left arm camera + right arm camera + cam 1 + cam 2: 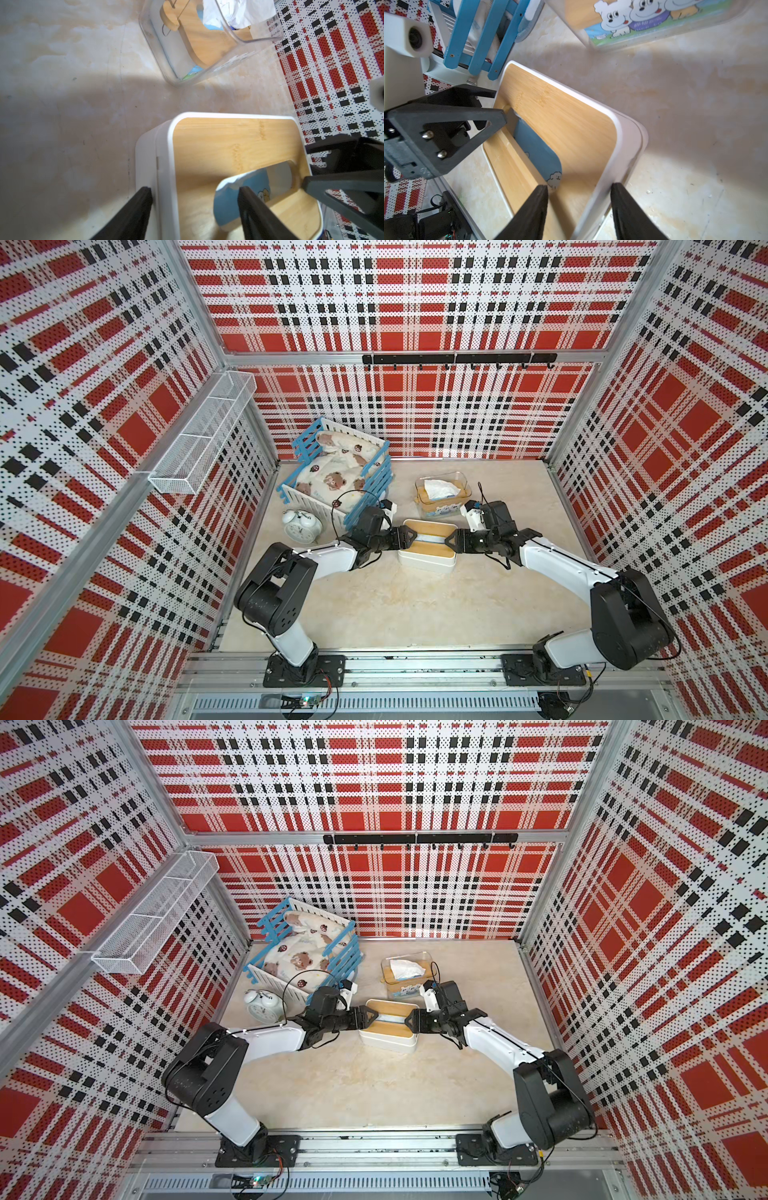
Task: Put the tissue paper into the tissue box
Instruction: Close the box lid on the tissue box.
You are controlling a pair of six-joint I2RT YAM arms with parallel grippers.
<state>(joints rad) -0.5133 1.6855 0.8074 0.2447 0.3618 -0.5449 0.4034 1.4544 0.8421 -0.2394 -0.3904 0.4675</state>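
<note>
The white tissue box [426, 565] with a bamboo lid [218, 141] sits mid-table. Through the lid's slot shows the light-blue tissue paper [428, 538] [255, 185] [535, 149], lying inside the box. My left gripper [409, 538] [194, 189] is at the box's left end, open, one finger outside the white wall and the other over the slot. My right gripper [451, 541] [579, 186] is at the right end, open, astride the rim with one finger at the slot's end and one against the outer wall. Neither holds the tissue paper.
A clear tissue box [440, 510] with white tissue sticking out stands just behind the right gripper. A blue-and-white crate [374, 489] with a bear-print blanket and a white alarm clock [301, 526] are at the back left. A wire basket [203, 435] hangs on the left wall.
</note>
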